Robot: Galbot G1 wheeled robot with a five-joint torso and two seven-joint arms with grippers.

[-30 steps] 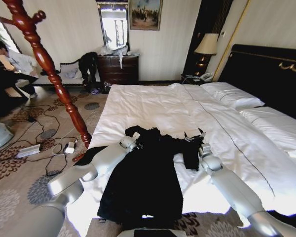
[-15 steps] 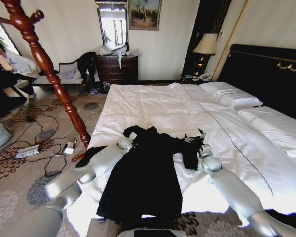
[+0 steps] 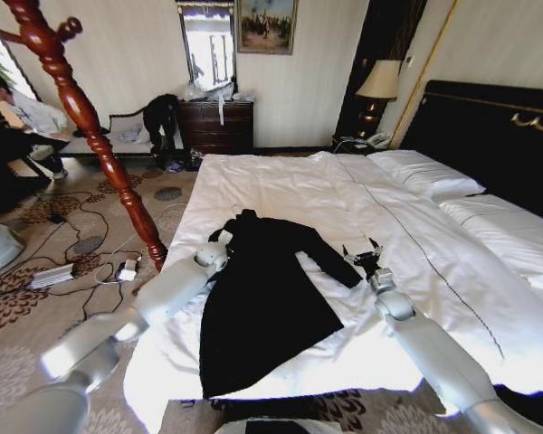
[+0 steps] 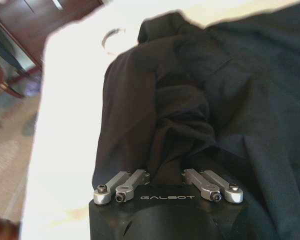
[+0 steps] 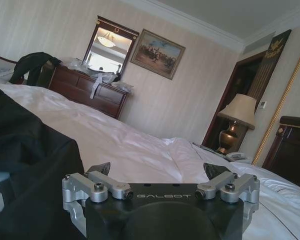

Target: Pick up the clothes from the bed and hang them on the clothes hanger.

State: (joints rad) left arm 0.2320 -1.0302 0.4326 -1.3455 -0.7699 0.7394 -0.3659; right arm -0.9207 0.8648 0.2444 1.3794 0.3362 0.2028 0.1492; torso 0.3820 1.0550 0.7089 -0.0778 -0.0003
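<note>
Spread flatter since before, coat point(image 3: 267, 298) gripped by left gripper point(image 3: 219, 242); right gripper point(image 3: 366, 257) jaws wide, empty

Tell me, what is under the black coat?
Under the black coat lies the bed: its white duvet shows all around it. The left gripper meets the coat's collar end; a hanger's hook shows past the collar, and anything else beneath the cloth is covered.

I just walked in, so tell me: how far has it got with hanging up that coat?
Partly done. The coat is still mostly on the bed, its collar end being lifted. The left gripper is at its collar end with cloth bunched at it; the right gripper, open, sits on the duvet beside a sleeve. Lifting it clear of the bed and hanging it are left.
</note>
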